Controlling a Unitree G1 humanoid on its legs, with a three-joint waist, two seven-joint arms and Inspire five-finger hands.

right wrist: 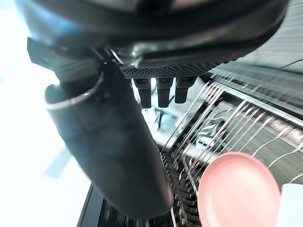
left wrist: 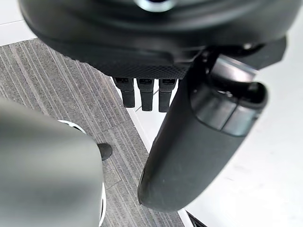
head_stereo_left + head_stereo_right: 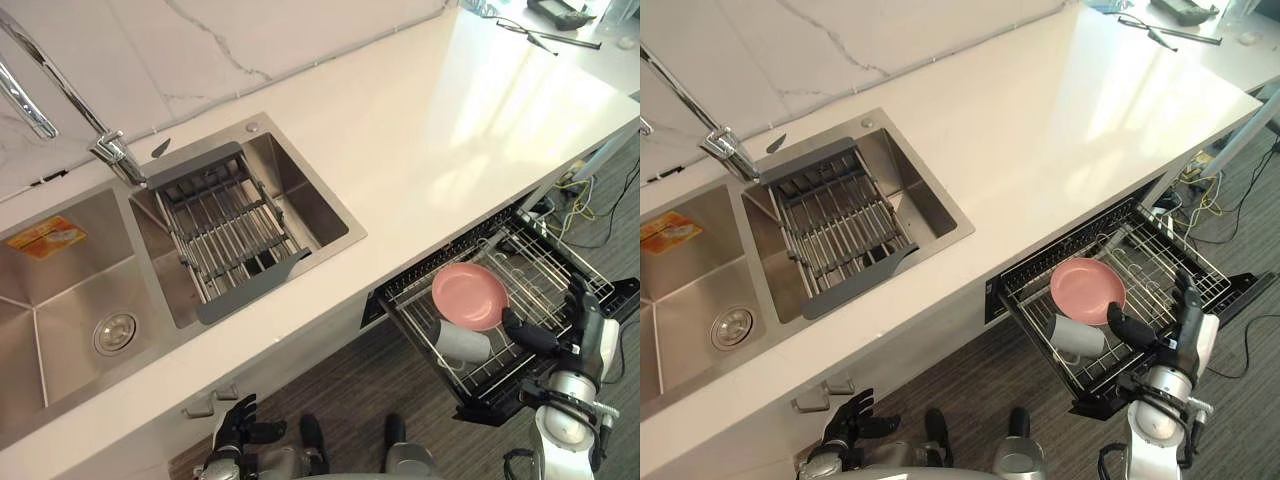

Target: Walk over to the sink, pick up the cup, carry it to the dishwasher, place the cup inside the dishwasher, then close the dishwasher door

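A pale grey cup lies on its side in the pulled-out dishwasher rack, just in front of an upright pink plate. My right hand hovers at the rack's front right corner, open. Its thumb points toward the plate with a small gap between them, and nothing is in its grasp. In the right wrist view the thumb reaches over the rack wires toward the plate, with a corner of the cup beside it. My left hand hangs low by the cabinet front, open and holding nothing.
The white countertop runs above the dishwasher. A double steel sink with a grey drying rack and a faucet lies to the left. The lowered door's dark edge shows beyond the rack. Cables trail on the grey floor.
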